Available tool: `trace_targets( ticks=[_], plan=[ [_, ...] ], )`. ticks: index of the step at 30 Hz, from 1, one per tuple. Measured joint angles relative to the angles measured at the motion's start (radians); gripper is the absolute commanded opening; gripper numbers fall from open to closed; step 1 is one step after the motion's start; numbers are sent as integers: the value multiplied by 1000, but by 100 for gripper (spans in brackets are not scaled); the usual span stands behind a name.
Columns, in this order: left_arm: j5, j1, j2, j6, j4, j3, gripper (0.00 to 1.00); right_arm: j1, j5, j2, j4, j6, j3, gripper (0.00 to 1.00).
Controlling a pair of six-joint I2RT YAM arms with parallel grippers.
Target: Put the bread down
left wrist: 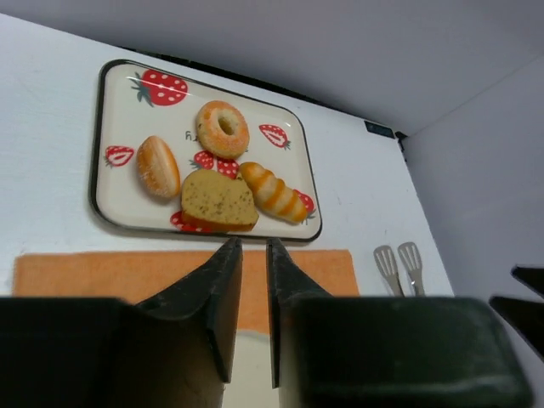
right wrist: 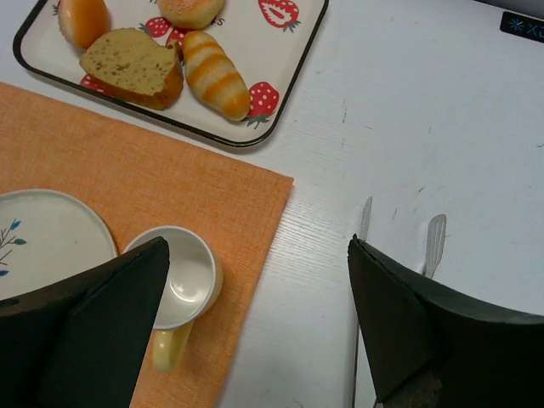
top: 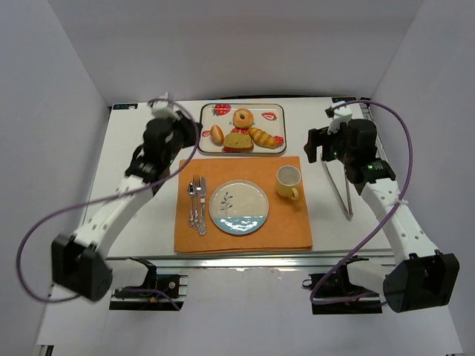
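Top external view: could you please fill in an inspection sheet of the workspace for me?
Surface: white table, orange placemat at centre.
Job's things: four breads on strawberry tray beyond the mat; plate empty on the mat.
Clutter: cup, cutlery, tongs.
Grippers: left gripper narrowly open, right gripper wide open, both empty.
Cables: purple cable looping off each arm.
Surroundings: white walls.

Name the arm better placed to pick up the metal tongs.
Right: the right fingers hang wide open over the metal tongs. The left fingers, nearly closed, face the strawberry-printed tray instead.
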Motion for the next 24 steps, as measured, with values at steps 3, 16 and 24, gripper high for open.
trace_targets(
  ticks=[3,16,24],
  plan=[
    [-18,3,-229,-31,24,-195,77,-23,-71,14,-4,-22,8,69],
    [-76,5,-715,-163,-167,-603,61,-240,-373,187,-144,-223,69,89],
    [-92,5,-903,-251,-220,-721,79,-431,-285,358,-226,-312,64,89]
  ],
)
